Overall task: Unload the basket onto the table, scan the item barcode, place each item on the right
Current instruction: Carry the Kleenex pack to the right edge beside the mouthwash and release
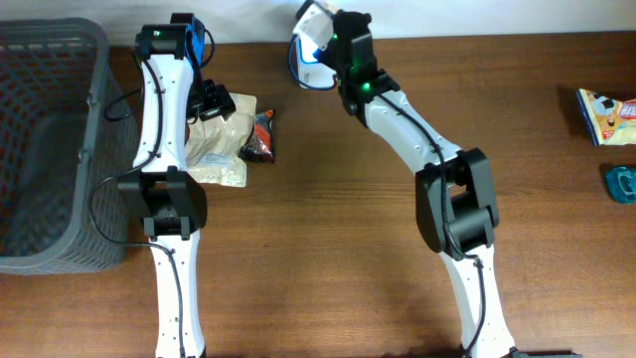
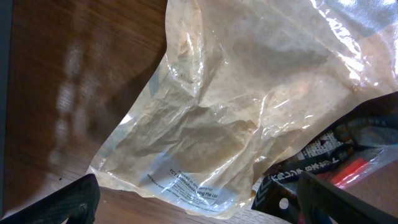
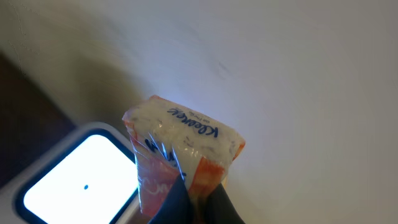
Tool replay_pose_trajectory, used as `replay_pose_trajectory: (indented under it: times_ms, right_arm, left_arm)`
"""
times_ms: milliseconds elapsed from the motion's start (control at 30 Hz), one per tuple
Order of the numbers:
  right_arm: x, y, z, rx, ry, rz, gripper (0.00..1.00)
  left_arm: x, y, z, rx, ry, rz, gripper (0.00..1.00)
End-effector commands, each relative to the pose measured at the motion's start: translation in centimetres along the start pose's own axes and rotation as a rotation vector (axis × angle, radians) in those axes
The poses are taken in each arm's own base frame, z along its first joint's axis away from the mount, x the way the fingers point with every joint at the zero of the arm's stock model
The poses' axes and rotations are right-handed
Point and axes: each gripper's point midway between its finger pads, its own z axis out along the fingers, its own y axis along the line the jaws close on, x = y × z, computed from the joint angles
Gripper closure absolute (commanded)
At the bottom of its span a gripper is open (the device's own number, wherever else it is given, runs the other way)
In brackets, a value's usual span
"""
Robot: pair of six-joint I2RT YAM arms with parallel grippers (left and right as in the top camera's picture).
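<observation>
The right gripper [image 3: 191, 190] was clamped on the lower end of a tissue pack [image 3: 180, 146], its fingers pinched together over the orange-and-white wrapper. The pack stood straight out from the fingertips, so its long axis ran along the line of the fingers and away from the wrist. Its far end, printed "Kleenex", pointed outward and leaned slightly off that line. Just beside the pack, on one side of the fingers, glowed the lit window of the scanner [image 3: 74, 177]; pack and window looked close, but whether they touched could not be told.

By my reading, the step in hand was the presenting itself: the item was up at the reader, not yet shown to have registered. No barcode showed on any visible face, and the next move likely called for carrying the pack away to where it would be released, while keeping the pinch firm on the slippery film.

The left gripper [image 1: 217, 102] hung with jaws wide apart. Directly beneath it lay a crumpled clear bag [image 2: 211, 124], with a dark snack packet [image 2: 323, 168] touching its edge. Beyond that arm's outer side stood a grey basket [image 1: 50, 149] on the table [image 1: 328, 229].
</observation>
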Motion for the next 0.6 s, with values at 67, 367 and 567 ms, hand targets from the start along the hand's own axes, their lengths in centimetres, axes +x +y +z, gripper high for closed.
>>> replay_pose_trajectory:
  times_ms: [67, 367, 567]
  right_arm:
    - [3.1, -17.0, -5.9, 0.371, 0.139, 0.502, 0.96]
    - [24.0, -30.4, -19.8, 0.834, 0.668, 0.862, 0.96]
    - [35.2, -32.3, -26.4, 0.931, 0.823, 1.201, 0.96]
  left_arm:
    - [-0.3, 0.0, -1.8, 0.022, -0.035, -0.017, 0.01]
    - [-0.3, 0.1, -1.8, 0.022, -0.035, -0.018, 0.01]
    - [-0.3, 0.1, -1.8, 0.022, -0.035, -0.018, 0.01]
